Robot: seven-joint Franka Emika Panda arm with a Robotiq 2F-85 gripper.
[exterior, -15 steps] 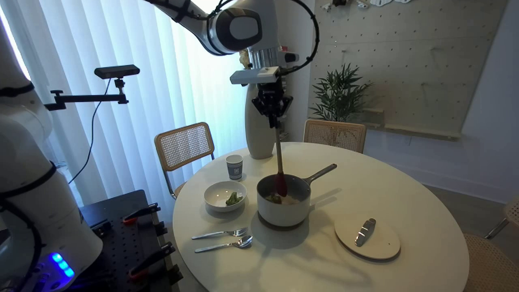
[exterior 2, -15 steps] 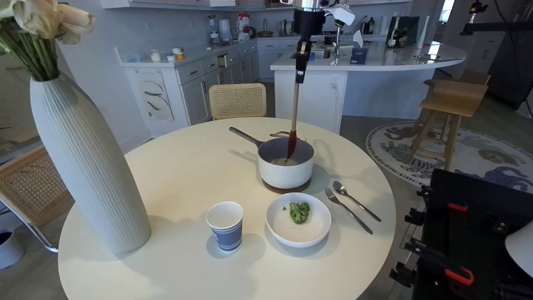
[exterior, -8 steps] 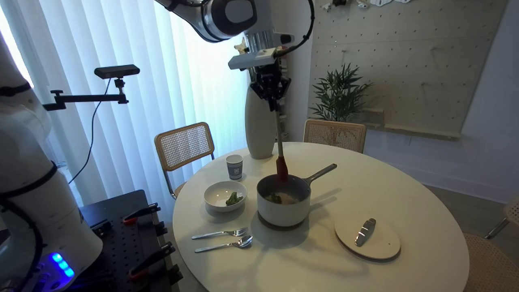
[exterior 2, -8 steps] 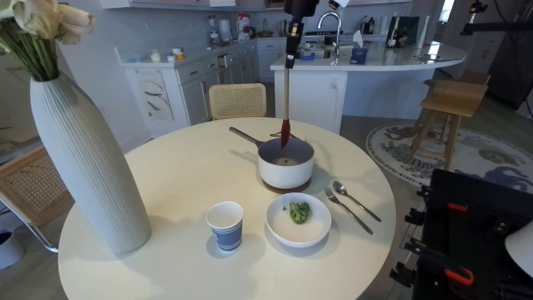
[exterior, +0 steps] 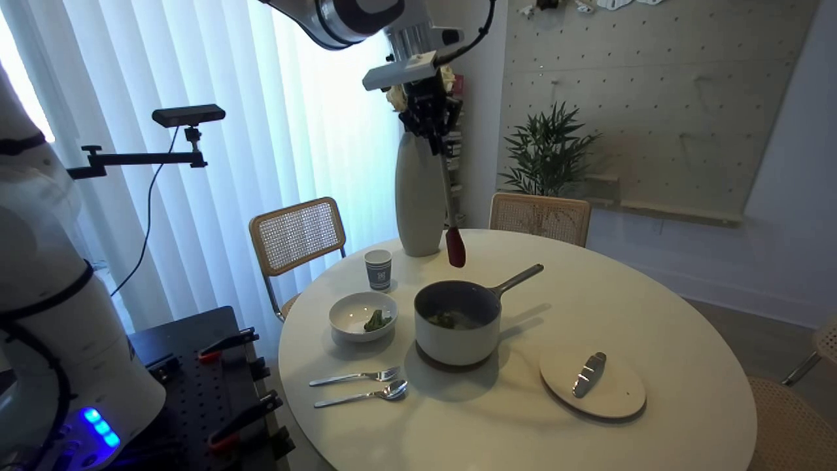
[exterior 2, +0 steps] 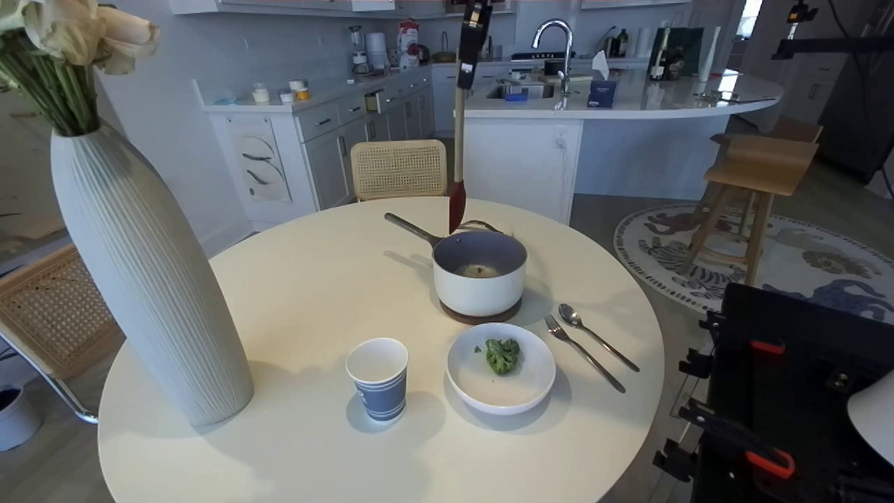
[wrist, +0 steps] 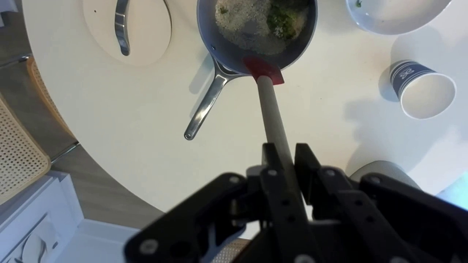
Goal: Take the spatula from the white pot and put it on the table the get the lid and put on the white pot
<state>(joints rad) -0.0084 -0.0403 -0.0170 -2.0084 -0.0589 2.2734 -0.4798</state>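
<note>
The round white table (exterior 2: 300,293) was your goal for the step in hand, which looked to be the first: the red-headed spatula (exterior 2: 459,157) was out of the whitish saucepan (exterior: 458,345) but not yet set down. It hung in the air from your gripper (wrist: 286,148), head down and slightly tilted, near the root of the saucepan's long metal handle (exterior: 521,278); whether the head was wholly past the rim could not be told. The two fingers (wrist: 270,157) stood only the thickness of the wooden shaft (wrist: 273,113) apart, gripping it from both sides. Your next move probably called for a sideways swing, then lowering the spatula flat before letting go; after that, the pale lid (exterior: 614,392), lying near the saucepan and not touching it, would have to be lifted by its metal strap (exterior: 589,375). Counted by size, you had one table, one ribbed vase (exterior 2: 154,300), one spatula, one saucepan, one lid, one white bowl (exterior 2: 489,395), one brown trivet (exterior 2: 480,320) under the saucepan, one paper cup (exterior 2: 380,388), one fork (exterior 2: 585,356), one spoon (exterior 2: 599,341) and, in the bowl, one large broccoli floret (exterior 2: 502,357); the food (wrist: 283,23) in the saucepan was too jumbled to count.
</note>
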